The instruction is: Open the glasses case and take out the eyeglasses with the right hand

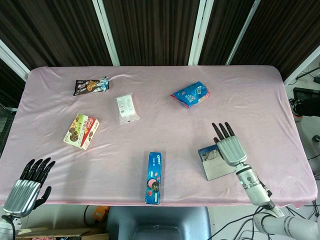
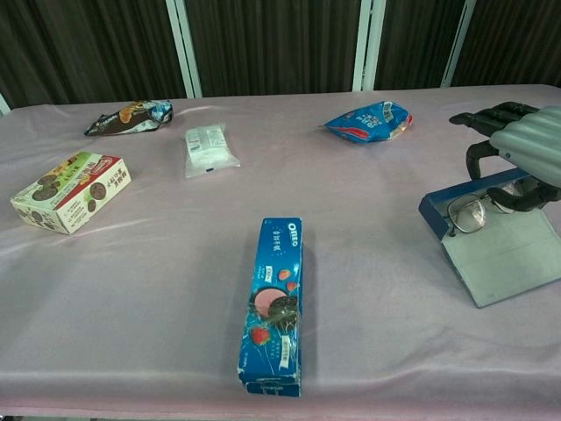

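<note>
Head view: right hand (image 1: 230,148) over the far end of the open glasses case (image 1: 216,163), near the right front of the pink tablecloth (image 1: 150,120), fingers stretched out away from the robot. Chest view: same hand (image 2: 524,151) arched above the case (image 2: 491,237), fingertips (image 2: 474,156) curled down behind the raised blue tray; eyeglasses (image 2: 469,213) lying inside that tray, lenses leaning against its wall, grey lid held up off the cloth toward the robot. Thumb low beside the frame, but real grasp not possible to tell (contact hidden under the palm); glasses apparently not lifted out yet.

Left hand (image 1: 28,185) hanging off the near left edge of the table, fingers apart, holding nothing.

Elsewhere on the cloth: long blue cookie box (image 1: 154,177) at the front centre, well left of the case; green and red biscuit carton (image 1: 81,131) on the left; dark snack pouch (image 1: 90,86) far left at the back; small white packet (image 1: 127,108) just beside the middle; blue chip bag (image 1: 190,94) back of centre (right of the white packet)
</note>
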### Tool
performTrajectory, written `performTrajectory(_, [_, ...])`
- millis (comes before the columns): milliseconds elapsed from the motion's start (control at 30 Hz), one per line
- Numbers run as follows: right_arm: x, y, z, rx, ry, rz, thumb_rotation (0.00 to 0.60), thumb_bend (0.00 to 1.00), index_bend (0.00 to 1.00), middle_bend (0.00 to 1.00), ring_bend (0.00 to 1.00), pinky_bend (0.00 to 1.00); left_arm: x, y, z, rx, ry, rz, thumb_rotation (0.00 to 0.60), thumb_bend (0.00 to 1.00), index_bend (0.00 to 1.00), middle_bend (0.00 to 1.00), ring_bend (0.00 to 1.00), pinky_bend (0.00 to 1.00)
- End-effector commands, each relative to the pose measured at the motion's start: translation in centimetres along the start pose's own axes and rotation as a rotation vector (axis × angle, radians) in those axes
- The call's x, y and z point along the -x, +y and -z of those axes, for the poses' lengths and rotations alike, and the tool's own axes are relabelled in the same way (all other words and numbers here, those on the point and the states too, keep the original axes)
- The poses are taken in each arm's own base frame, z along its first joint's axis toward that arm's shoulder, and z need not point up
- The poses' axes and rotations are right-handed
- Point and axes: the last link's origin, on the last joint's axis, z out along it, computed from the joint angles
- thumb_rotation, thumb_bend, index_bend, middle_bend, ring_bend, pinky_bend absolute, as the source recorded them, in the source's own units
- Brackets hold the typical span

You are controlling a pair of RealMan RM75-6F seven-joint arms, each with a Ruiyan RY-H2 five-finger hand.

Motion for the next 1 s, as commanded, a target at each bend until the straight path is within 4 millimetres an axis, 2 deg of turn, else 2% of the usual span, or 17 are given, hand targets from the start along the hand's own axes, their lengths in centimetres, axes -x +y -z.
performTrajectory(33, [0.4,-0.8,0.0,0.012,0.079,0.064,0.6,0.58,0.65,0.01,0.0,0.0,0.0,0.0,0.0,0.0,0.001,0.001,0.6,0.43,0.0,0.02,0.03,0.0])
performTrajectory(200, [1.2,-1.3,-0.2,0.047,0.133,0.16,0.6,0.58,0.65,0.02,0.0,0.0,-0.1,0.0,0.1,0.001,0.001,0.004,0.6,0.43,0.0,0.02,0.03,0.0])
performTrajectory(367, [1.6,-1.8,-0.4,0.047,0.138,0.168,0.6,0.58,0.65,0.02,0.0,0.0,-0.1,-0.1,0.1,0.001,0.003,0.005,0.6,0.43,0.0,0.02,0.03,0.0])
performTrajectory(533, [1.6,-1.6,-0.7,0.066,0.142,0.176,0.6,0.58,0.65,0.02,0.0,0.0,-0.2,-0.1,0.2,0.002,0.005,0.006,0.6,0.43,0.0,0.02,0.03,0.0])
performTrajectory(633, [1.4,-0.9,-1.2,0.099,0.138,0.184,0.6,0.58,0.65,0.02,0.0,0.0,-0.1,-0.1,0.2,0.002,0.004,0.005,0.6,0.43,0.0,0.02,0.03,0.0])
performTrajectory(800, [1.4,1.2,-3.2,0.204,0.091,0.197,0.6,0.58,0.65,0.02,0.0,0.0,-0.1,0.0,0.2,0.003,0.004,0.004,0.6,0.43,0.0,0.02,0.03,0.0])
performTrajectory(1000, [2.8,4.3,-5.4,0.334,-0.022,0.172,0.6,0.58,0.65,0.02,0.0,0.0,0.0,0.0,0.1,0.002,0.002,-0.001,0.6,0.43,0.0,0.02,0.03,0.0])
